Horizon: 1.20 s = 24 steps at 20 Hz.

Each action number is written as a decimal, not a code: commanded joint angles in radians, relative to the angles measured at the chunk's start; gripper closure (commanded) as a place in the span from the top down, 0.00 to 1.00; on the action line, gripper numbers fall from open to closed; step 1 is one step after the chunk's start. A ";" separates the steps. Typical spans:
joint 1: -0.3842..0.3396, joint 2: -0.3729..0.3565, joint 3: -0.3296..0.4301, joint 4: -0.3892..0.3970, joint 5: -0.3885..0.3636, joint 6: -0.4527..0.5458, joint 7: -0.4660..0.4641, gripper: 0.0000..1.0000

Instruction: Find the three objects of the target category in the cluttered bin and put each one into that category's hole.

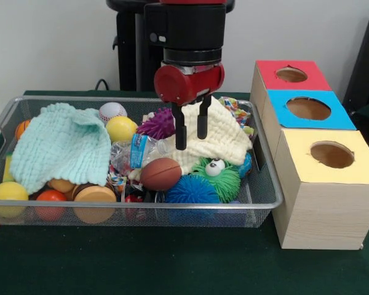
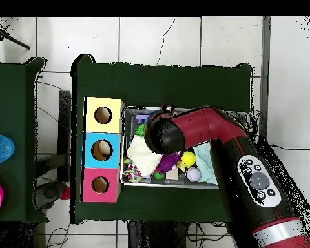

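Observation:
My gripper (image 1: 191,141) hangs open over the middle of the wire bin (image 1: 265,184), its black fingers (image 1: 181,130) just in front of a cream cloth (image 1: 224,136) and holding nothing. A purple spiky ball (image 1: 157,125) lies to the left of the fingers. Below them are a brown football (image 1: 161,174), a crumpled water bottle (image 1: 134,153), a green furry ball with eyes (image 1: 218,175) and a blue spiky ball (image 1: 191,190). In the overhead view the arm's head (image 2: 163,137) covers the gripper; the cream cloth (image 2: 139,155) shows beside it.
A mint cloth (image 1: 61,147) covers the bin's left part, with a baseball (image 1: 112,111), a yellow ball (image 1: 120,129) and orange balls (image 1: 51,203) around it. Red (image 1: 307,78), blue (image 1: 335,117) and yellow (image 1: 307,157) boxes, each with a hole, stand right of the bin.

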 commanded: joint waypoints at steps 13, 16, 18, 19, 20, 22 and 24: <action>-0.165 0.028 0.187 0.018 -0.080 0.265 -0.590 1.00; -0.180 0.036 0.186 0.017 -0.083 0.272 -0.622 1.00; -0.187 0.045 0.188 0.014 -0.094 0.267 -0.660 1.00; -0.189 0.051 0.186 0.012 -0.095 0.264 -0.665 1.00; -0.191 0.056 0.184 0.011 -0.096 0.261 -0.670 1.00; -0.188 0.064 0.177 0.006 -0.104 0.251 -0.674 1.00; -0.184 0.068 0.170 0.007 -0.114 0.239 -0.679 1.00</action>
